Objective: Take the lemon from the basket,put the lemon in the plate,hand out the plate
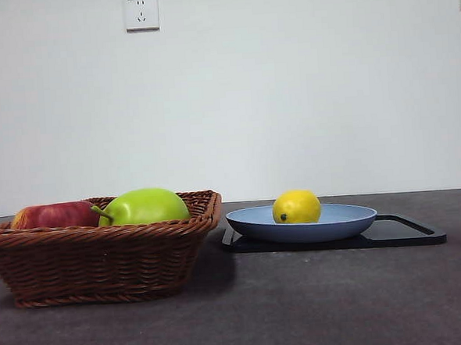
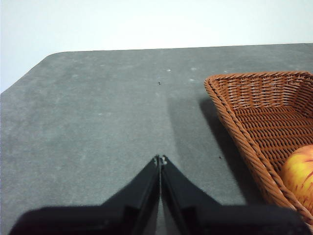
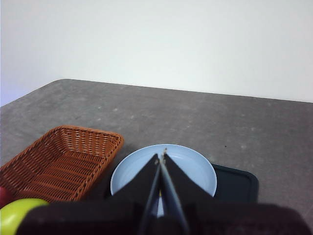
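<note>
The lemon [image 1: 296, 206] lies in the light blue plate [image 1: 335, 222] beside the wicker basket [image 1: 103, 258]; left tool [image 2: 160, 159] and right tool [image 3: 161, 155] are both clenched empty.

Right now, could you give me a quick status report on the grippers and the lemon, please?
Left gripper shut, empty, beside basket. Right gripper shut, empty, above plate. Lemon in plate, plate on black tray. Nothing in the way.

The yellow lemon [image 1: 297, 207] sits in the blue plate [image 1: 351, 221] beside the wicker basket [image 1: 103, 258].

No readable text, label, brand, number or sign shows anywhere.
</note>
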Controlling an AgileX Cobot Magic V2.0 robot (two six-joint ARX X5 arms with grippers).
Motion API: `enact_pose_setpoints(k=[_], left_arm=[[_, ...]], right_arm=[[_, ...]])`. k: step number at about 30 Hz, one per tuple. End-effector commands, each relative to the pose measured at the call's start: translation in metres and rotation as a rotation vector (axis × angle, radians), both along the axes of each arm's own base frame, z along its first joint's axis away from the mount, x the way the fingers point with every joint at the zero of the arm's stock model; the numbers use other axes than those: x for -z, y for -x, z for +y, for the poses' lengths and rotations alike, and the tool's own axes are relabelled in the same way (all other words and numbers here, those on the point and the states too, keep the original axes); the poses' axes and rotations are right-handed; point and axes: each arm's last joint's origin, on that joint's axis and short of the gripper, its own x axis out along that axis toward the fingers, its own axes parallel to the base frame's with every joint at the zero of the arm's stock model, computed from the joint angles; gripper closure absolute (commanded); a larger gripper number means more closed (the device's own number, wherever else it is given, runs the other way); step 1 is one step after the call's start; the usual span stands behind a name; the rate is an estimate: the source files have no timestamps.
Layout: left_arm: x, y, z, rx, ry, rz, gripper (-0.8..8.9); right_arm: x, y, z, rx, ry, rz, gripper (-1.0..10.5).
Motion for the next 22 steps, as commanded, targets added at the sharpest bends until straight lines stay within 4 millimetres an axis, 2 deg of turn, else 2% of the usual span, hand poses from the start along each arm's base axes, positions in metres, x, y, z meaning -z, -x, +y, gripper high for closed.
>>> enact_pose_setpoints(k=[1, 6, 9, 17, 22], left_arm=[[0.003, 0.0, 0.0, -0.001, -0.007, 0.001, 8.05], [0.003, 0.0, 0.0, -0.002, -0.007, 0.0, 8.05], [0.003, 0.0, 0.0, -0.001, -0.007, 0.0, 8.05], [0.003, 0.0, 0.0, -0.001, -0.007, 0.0, 8.05], [0.003, 0.0, 0.0, -0.002, -0.007, 0.0, 8.05]], right_arm=[[-0.003, 0.0, 0.001, -0.003, 0.031, -0.03, 9.4], [0.005, 0.008, -0.011, 0.043, 0.122, 0.001, 9.4], [0.019, 0.012, -0.022, 0.069, 0.109, -0.001, 9.4], [0.091, 0.016, -0.048, 0.181, 0.016, 0.009, 9.4], [0.121, 0.015, -0.054, 0.25, -0.017, 0.059, 9.4]])
